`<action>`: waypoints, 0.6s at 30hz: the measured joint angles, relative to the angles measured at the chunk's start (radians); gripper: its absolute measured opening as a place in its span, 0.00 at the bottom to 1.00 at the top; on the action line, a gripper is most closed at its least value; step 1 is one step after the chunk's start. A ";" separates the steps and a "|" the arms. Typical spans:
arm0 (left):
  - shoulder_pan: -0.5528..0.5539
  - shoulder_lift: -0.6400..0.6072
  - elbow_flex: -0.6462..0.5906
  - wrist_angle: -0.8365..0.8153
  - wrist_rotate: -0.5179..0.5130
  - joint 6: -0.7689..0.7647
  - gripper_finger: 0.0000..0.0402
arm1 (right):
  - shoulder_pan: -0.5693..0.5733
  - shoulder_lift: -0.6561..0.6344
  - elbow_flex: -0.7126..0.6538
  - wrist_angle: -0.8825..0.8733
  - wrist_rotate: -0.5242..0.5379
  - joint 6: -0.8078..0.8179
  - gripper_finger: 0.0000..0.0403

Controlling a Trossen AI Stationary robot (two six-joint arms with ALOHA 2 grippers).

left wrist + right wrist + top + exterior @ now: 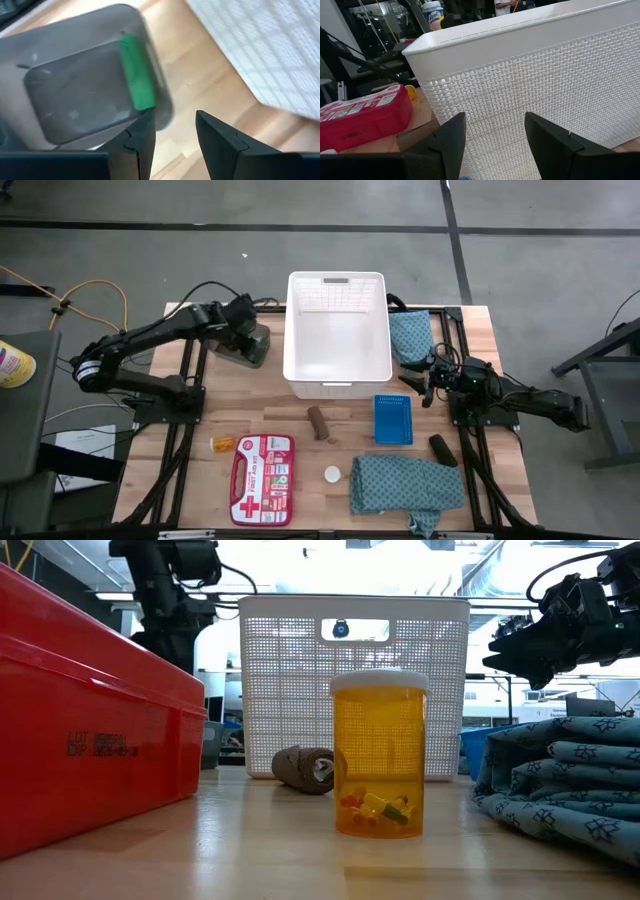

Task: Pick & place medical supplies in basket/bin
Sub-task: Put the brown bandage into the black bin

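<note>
The left gripper (pixel 172 132) was held over the bin (pixel 75 80), jaws open, green piece (pixel 136 71) inside; the right gripper (pixel 495 132), jaws open, was idle beside the basket (pixel 545 75); a first aid kit (pixel 262 465) was parked on the tabletop (pixel 250 395).

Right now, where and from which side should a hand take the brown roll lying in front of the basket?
Across the middle of the brown roll, coming straight down. It lies flat on its side, a short cylinder with bare table on both long sides, so fingers can straddle its narrow width.

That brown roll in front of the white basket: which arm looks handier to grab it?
Probably the right. Its open claw hangs beside the basket, nearer the brown roll. The left claw, also open, hovers over the grey bin farther back.
</note>
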 joint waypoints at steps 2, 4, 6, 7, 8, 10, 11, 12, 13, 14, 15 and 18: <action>-0.052 0.000 0.000 0.000 0.000 0.002 0.33 | 0.000 0.000 0.000 0.000 0.000 0.000 0.48; -0.108 0.000 0.000 0.000 0.000 0.001 0.33 | 0.000 0.000 0.000 0.000 0.000 0.000 0.48; -0.169 0.000 0.000 0.000 -0.001 -0.006 0.33 | 0.000 0.000 0.000 0.000 0.000 0.000 0.48; -0.202 0.000 0.000 0.000 -0.003 -0.010 0.33 | 0.000 0.000 0.000 0.000 0.000 0.000 0.48; -0.235 0.000 0.000 0.000 -0.003 -0.015 0.33 | 0.000 0.000 0.000 0.000 0.000 0.000 0.48; -0.302 0.000 0.000 0.000 -0.003 -0.033 0.33 | 0.000 0.000 0.000 0.000 0.000 0.000 0.48; -0.335 0.000 0.000 0.000 -0.003 -0.038 0.33 | 0.000 0.000 0.000 0.000 0.000 0.000 0.48; -0.365 0.000 0.000 0.000 -0.003 -0.039 0.33 | 0.000 0.000 0.000 0.000 0.000 0.000 0.48; -0.398 0.000 0.000 0.000 -0.003 -0.041 0.33 | 0.000 0.000 0.000 0.000 0.000 0.000 0.48; -0.430 0.000 0.000 0.000 -0.003 -0.046 0.33 | 0.000 0.000 0.000 0.000 0.000 0.000 0.48; -0.461 0.000 0.000 0.000 -0.003 -0.054 0.33 | 0.000 0.000 0.000 0.000 0.000 0.000 0.48; -0.552 0.000 0.000 0.011 -0.003 -0.058 0.33 | 0.000 0.000 0.000 0.000 0.000 0.000 0.48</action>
